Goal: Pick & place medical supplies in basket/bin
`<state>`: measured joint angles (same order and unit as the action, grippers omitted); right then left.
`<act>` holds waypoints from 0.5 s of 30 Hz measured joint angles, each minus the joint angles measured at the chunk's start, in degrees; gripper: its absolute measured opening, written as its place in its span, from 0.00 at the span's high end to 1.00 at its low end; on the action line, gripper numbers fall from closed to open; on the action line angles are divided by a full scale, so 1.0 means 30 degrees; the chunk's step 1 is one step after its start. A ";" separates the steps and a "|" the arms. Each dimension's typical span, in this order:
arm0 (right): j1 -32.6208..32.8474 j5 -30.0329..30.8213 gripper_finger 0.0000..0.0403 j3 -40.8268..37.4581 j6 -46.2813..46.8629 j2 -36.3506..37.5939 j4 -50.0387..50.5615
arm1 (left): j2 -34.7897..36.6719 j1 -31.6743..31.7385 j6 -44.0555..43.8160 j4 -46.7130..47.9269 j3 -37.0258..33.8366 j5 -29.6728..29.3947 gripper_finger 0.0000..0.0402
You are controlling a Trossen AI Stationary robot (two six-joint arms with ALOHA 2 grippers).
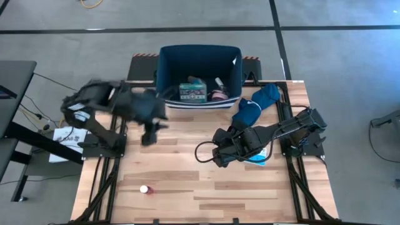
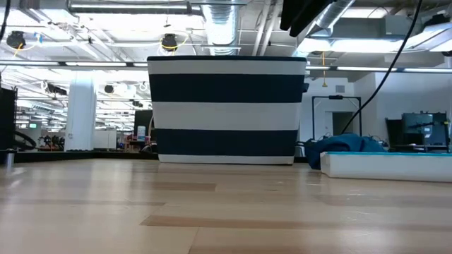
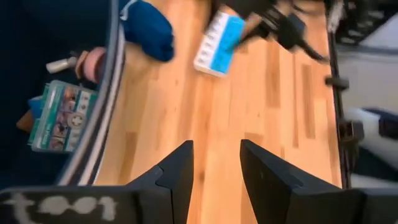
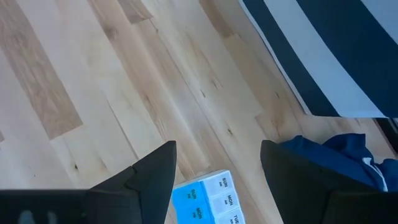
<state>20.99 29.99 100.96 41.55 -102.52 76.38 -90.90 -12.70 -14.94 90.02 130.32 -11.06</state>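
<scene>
while both arms sit over the table, neither one is carrying anything.

left gripper (image 3: 214, 177): jaws spread, bare wood between them, nothing held. it hangs just outside the navy tub (image 1: 200, 74), off the tub's near left corner. beyond its fingertips in the left wrist view lies the light blue pill organizer (image 3: 219, 42), well apart from the jaws, with the right arm's dark body on top of its far end.

right gripper (image 4: 217, 171): jaws spread too, nothing pinched. the organizer's lettered blue-and-white end shows right between the two fingers (image 4: 146, 174), low against the table. cannot tell if either finger touches it. in the high view the right gripper (image 1: 220, 153) points toward table centre, and the organizer peeks out from under the arm behind it.

tub contents in the high view: green-white-red box (image 1: 192, 91) near the middle of the floor, pink round roll (image 1: 219, 95) beside it, a small pale item next to that, too small to name.

blue cloth (image 1: 255, 105) sits bunched beside the tub's right end, just behind the right arm.

tiny red-white bottle (image 1: 145, 189) lies alone on the wood near the front edge, well apart from both sets of jaws.
</scene>
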 joint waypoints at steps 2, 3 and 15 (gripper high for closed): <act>0.0000 0.0015 0.44 0.0002 -0.0277 0.0000 -0.0007 | 0.0588 -0.2039 -0.1205 -0.0038 -0.1383 -0.1691 0.70; 0.0000 0.0026 0.44 0.0003 -0.0473 0.0000 -0.0007 | 0.0879 -0.3138 -0.2020 -0.0036 -0.2321 -0.2753 0.70; -0.0010 0.0057 0.44 -0.0004 -0.1709 0.0000 -0.0121 | 0.3463 -1.2519 -1.3209 -0.2345 -1.7208 -0.3281 0.70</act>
<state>20.96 30.16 100.95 36.42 -102.52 76.02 -80.51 -50.25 -54.57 82.98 78.69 -20.90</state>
